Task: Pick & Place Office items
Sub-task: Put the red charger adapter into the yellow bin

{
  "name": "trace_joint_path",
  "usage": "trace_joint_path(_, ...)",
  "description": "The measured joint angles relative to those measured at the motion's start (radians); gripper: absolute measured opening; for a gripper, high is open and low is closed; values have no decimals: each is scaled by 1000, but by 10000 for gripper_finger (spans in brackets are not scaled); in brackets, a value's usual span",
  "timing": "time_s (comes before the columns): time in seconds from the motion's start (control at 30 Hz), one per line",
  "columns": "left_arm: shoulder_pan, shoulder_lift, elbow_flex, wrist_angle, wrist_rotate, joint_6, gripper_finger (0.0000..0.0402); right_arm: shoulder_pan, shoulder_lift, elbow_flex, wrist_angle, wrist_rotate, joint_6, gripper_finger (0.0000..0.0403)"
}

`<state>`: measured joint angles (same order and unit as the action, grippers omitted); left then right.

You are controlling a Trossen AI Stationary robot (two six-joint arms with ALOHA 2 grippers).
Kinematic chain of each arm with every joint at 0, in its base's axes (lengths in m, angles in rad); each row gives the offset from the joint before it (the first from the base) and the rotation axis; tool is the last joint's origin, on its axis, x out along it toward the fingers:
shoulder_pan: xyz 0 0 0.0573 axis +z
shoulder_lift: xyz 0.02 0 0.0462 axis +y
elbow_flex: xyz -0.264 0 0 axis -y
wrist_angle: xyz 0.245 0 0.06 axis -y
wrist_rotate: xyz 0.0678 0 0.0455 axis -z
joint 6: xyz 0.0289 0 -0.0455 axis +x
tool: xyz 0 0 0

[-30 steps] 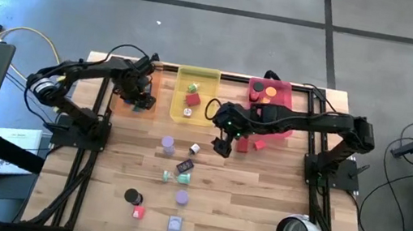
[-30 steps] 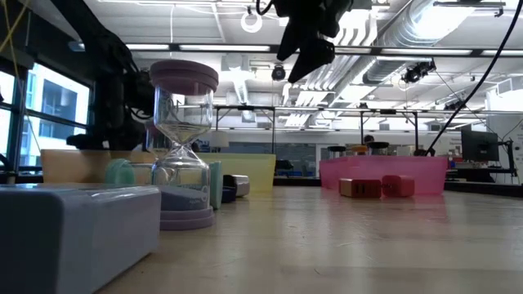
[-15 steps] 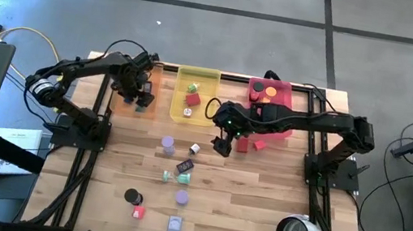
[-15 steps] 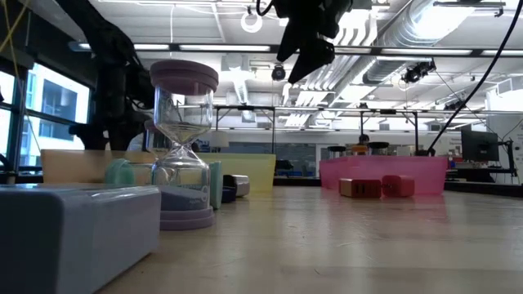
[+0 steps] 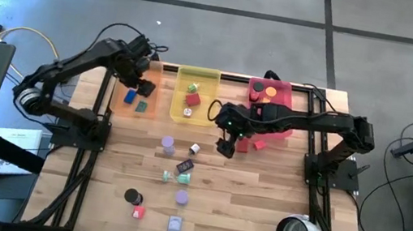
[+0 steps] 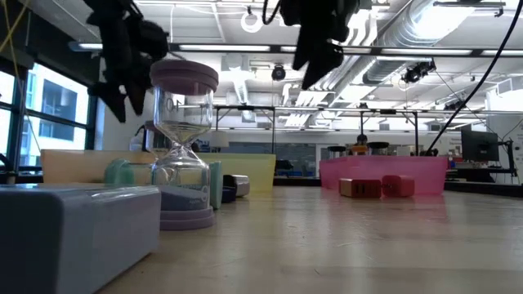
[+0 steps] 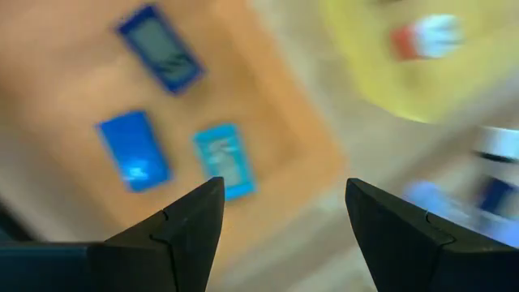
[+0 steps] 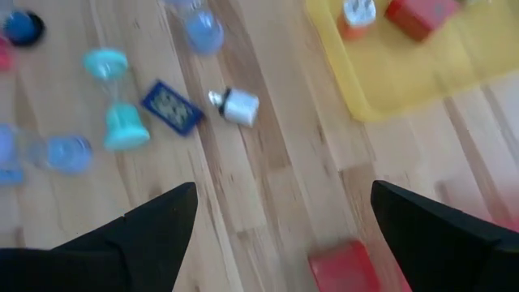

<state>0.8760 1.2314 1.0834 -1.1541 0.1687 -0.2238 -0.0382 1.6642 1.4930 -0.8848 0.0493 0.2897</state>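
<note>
Overhead, a wooden table (image 5: 259,205) holds three translucent trays along its far edge, two dark robot arms, and small office items scattered across the middle.

At far left, the left gripper (image 5: 144,82) hangs above the orange tray (image 5: 130,102), fingers spread and holding nothing. Its wrist camera looks down on three flat blue rectangles (image 7: 134,150) lying in that tray.

Next comes the yellow tray (image 5: 210,79), holding a red cube (image 5: 192,99) and a few small pieces.

On the bare wood in front of it lie a lavender disc (image 5: 168,142), a small white piece (image 5: 194,149), a dark flat rectangle (image 5: 185,166), a teal hourglass (image 5: 176,177) on its side, and, nearer the front edge, a black disc (image 5: 131,195) and a lavender block (image 5: 174,225).

Right of centre, the right gripper (image 5: 226,145) hovers above the wood, fingers spread wide and empty, close to the white piece and beside a red cube (image 5: 242,145) lying just in front of the pink tray (image 5: 290,130).

Probably the right arm is about to pick. It should centre over one piece, descend straight, and close only once both fingers straddle it, avoiding neighbours.
</note>
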Motion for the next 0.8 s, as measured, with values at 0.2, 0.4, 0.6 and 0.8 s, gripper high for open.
trace_joint_path(0.2,-57,-116,1,-71,214,-38,251,-9,0,0,-124,0,55,358)
trace_joint_path(0.4,-149,-209,1,-148,267,-98,251,-4,0,0,-213,-19,134,358)
trace_joint_path(0.6,-267,-275,1,-152,268,-233,251,27,-1,0,-245,-67,202,358)
trace_joint_path(0.8,-424,-305,1,-157,203,-430,251,87,-1,0,-306,-104,276,358)
